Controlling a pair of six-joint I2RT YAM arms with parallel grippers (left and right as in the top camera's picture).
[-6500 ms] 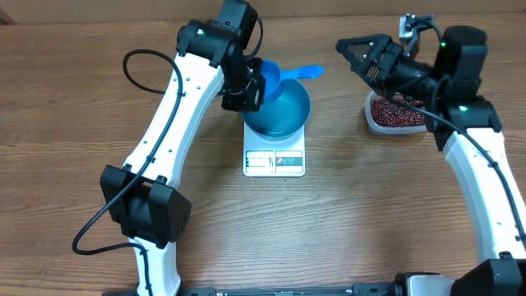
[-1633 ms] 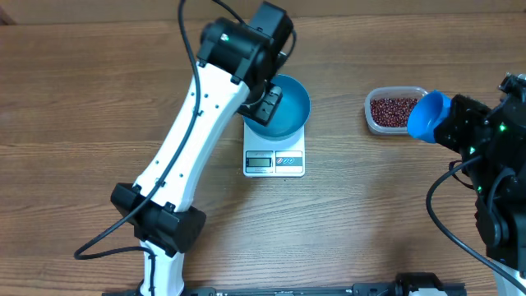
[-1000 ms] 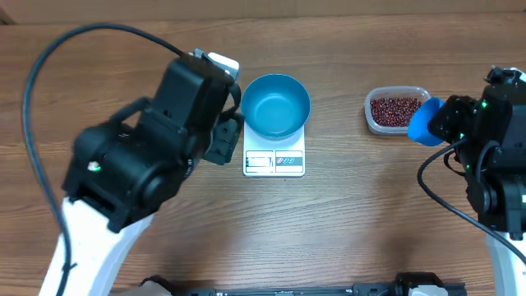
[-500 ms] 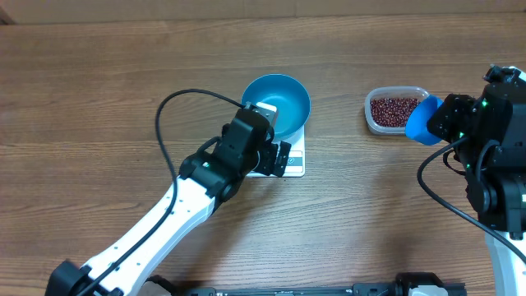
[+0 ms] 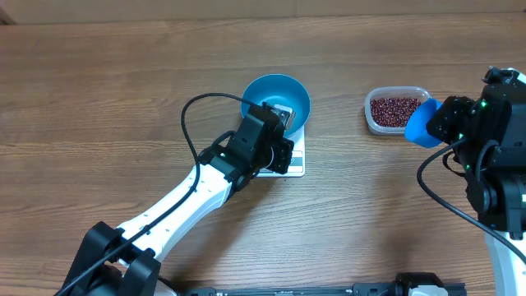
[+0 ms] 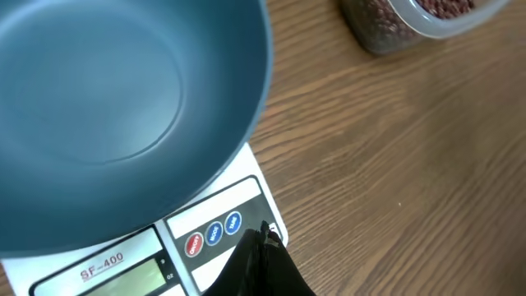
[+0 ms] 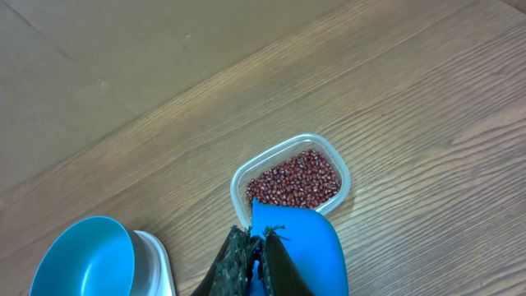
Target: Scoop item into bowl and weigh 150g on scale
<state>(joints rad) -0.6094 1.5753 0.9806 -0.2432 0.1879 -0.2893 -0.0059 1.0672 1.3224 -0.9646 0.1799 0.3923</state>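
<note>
Wood-grain worktop (image 5: 123, 82) fills every view, with nothing on it but the task's things; the bowl (image 5: 289, 90) sits on the scale (image 5: 298, 161) at the middle, and from the left wrist view I see it bare inside, not a bean in it; the beans (image 5: 393, 108) all lie in the clear tub (image 5: 371, 115) off to the right, well apart from the bowl. My left jaws (image 5: 282, 156) are pressed together on nothing, their tip low over the scale's front edge just beside the buttons (image 6: 214, 233); whether it touches I cannot tell. My right jaws (image 7: 261, 247) are pinching the blue scoop (image 7: 300, 242) by its handle, cup forward; that is plainly the nearer arm. The relation I must fly by: the tub lies just ahead of the scoop's lip in the wrist view, and just to its left and slightly farther out seen from overhead; its long axis runs across the worktop, side to side; so I judge the dip wants a short reach forward and a long way down along that length, then a carry leftward to the bowl.
</note>
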